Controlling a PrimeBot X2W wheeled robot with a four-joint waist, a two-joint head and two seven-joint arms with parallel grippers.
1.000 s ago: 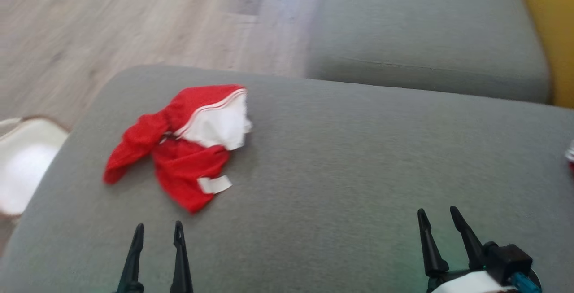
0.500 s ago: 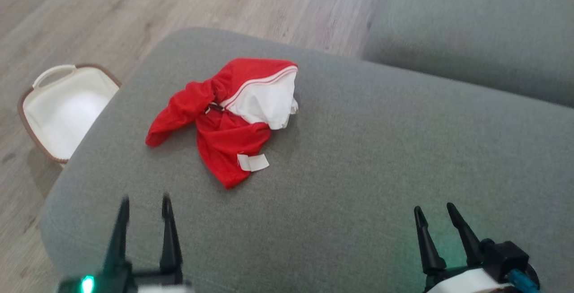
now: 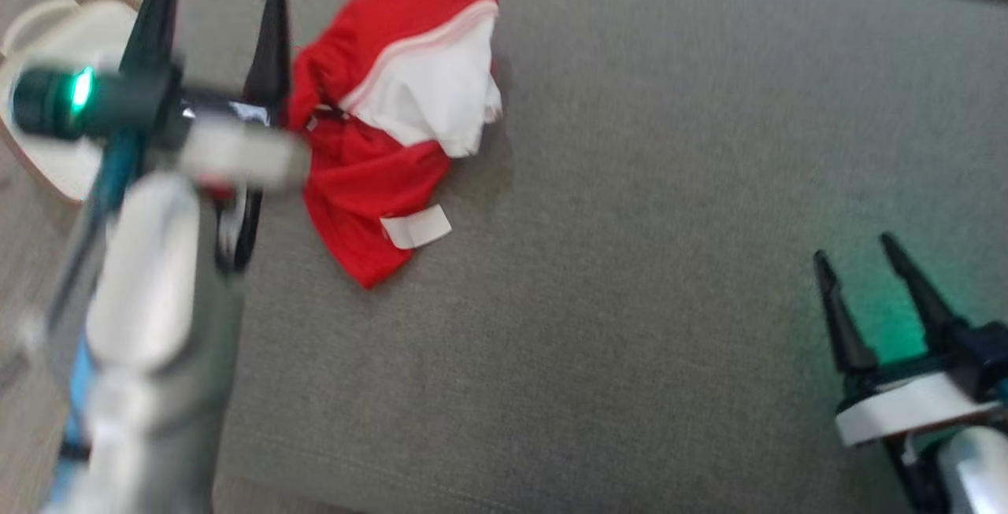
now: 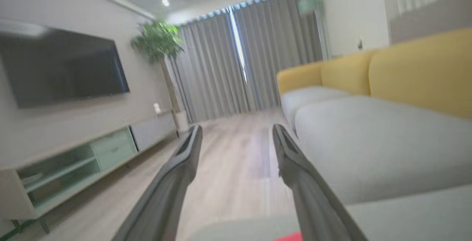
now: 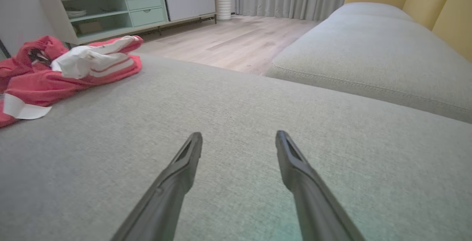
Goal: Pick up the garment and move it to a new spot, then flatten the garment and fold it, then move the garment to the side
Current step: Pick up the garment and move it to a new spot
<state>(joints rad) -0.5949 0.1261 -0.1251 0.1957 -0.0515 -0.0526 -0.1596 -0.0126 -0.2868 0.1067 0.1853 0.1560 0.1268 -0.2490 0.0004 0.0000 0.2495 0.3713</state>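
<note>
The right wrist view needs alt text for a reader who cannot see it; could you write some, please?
The open, empty right gripper points across a grey sofa cushion. A crumpled red and white garment lies on the cushion at far left.

garment (image 3: 358, 175): thin red cloth, soft and creased, white cloth lining, white paper-like tag | seat cushion (image 3: 630, 262): grey woven fabric, matt, fine rough weave | floor (image 5: 236, 38): pale wood planks, low sheen | basket (image 3: 55, 168): smooth off-white plastic | sofa back (image 5: 450, 8): yellow cloth, matt | right gripper (image 3: 853, 246) jaws: dark matt plastic
</note>
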